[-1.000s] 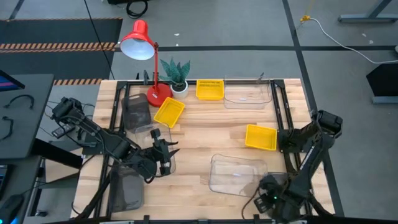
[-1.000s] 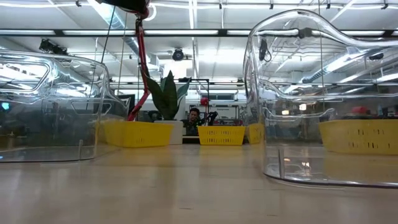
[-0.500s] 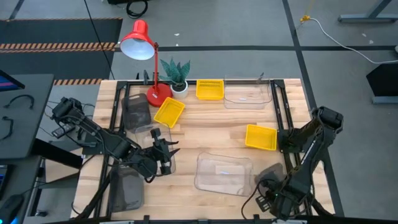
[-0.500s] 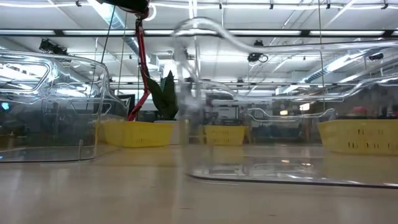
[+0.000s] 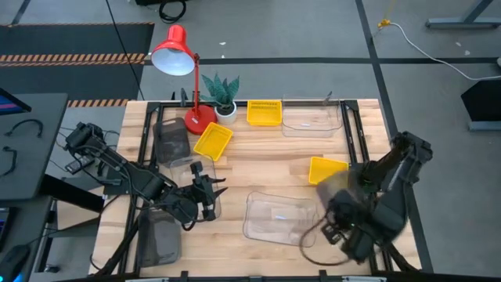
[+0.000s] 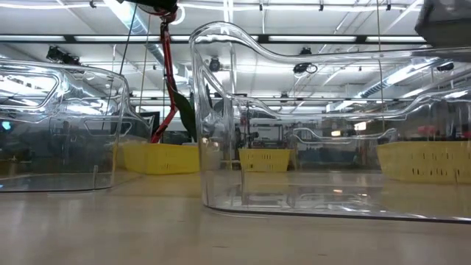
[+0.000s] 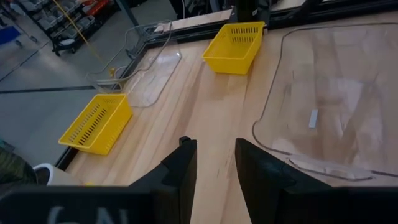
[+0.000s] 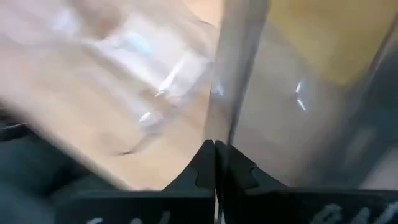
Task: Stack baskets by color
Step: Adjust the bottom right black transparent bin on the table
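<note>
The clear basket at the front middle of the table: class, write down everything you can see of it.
The clear basket is a shallow rectangular bin of see-through plastic with rounded corners and a wavy rim, rising at one end. It stands upright and empty on the wooden table, near the front edge, and the wood grain shows through its floor. The right gripper is not on it but shut on a separate grey basket to its right. A yellow basket lies just behind it, apart. The left gripper stands to its left, not touching.
</note>
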